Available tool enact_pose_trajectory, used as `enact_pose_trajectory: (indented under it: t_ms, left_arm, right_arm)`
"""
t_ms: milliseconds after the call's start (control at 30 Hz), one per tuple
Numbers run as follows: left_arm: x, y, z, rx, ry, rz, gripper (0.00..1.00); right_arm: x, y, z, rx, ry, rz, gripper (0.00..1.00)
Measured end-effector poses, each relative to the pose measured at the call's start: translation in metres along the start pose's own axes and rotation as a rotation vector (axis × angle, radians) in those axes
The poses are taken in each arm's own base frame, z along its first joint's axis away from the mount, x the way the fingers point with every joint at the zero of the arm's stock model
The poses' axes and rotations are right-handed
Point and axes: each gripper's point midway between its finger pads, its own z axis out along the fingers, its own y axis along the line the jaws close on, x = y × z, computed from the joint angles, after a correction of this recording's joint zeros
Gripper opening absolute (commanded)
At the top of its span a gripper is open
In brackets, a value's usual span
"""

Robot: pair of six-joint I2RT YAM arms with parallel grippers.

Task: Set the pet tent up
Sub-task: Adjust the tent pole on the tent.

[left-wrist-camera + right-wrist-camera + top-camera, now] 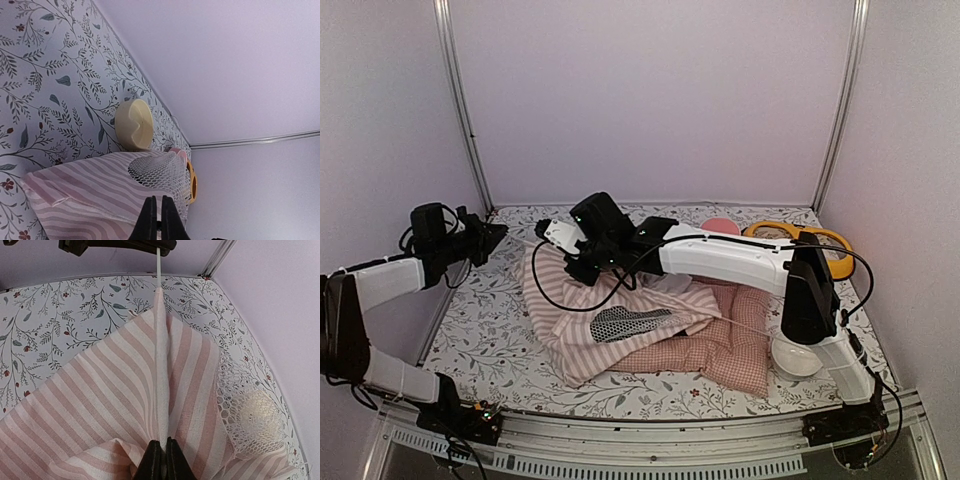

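The pink-and-white striped fabric pet tent (585, 340) lay collapsed in a crumpled heap at the middle of the floral-print tablecloth (490, 330). Its oval black mesh window (630, 322) faced up, and its right side rested on the pink checked square cushion (735, 350).

The right gripper (162, 445) reached across the heap. Its fingers were nearly together, pinching the tent's white fabric sleeve (161, 365). Out of that sleeve ran a thin white pole (158, 270) towards the back left corner. There the left gripper (156, 202) was closed tight, with the pole's end between its fingers.

A white bowl (795, 358) sat just beside the cushion's right edge. An orange ring (840, 262) and a pink disc (720, 225) lay near the back wall.
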Motion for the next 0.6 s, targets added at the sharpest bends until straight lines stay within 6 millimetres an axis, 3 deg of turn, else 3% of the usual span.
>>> enact_pose_trajectory:
  t_ms: [167, 400, 600]
  left_arm:
    - [-0.001, 0.004, 0.0, -0.01, 0.001, -0.007, 0.0]
    - [0.001, 0.004, 0.0, -0.003, 0.016, -0.007, 0.0]
    - [0.002, 0.003, 0.0, -0.001, 0.018, -0.007, 0.0]
  right_arm:
    - [0.001, 0.0, 0.0, -0.002, 0.002, 0.0, 0.11]
    - [0.0, 0.001, 0.0, -0.005, -0.002, -0.002, 0.4]
    - [-0.011, -0.004, 0.0, 0.015, -0.041, -0.018, 0.42]
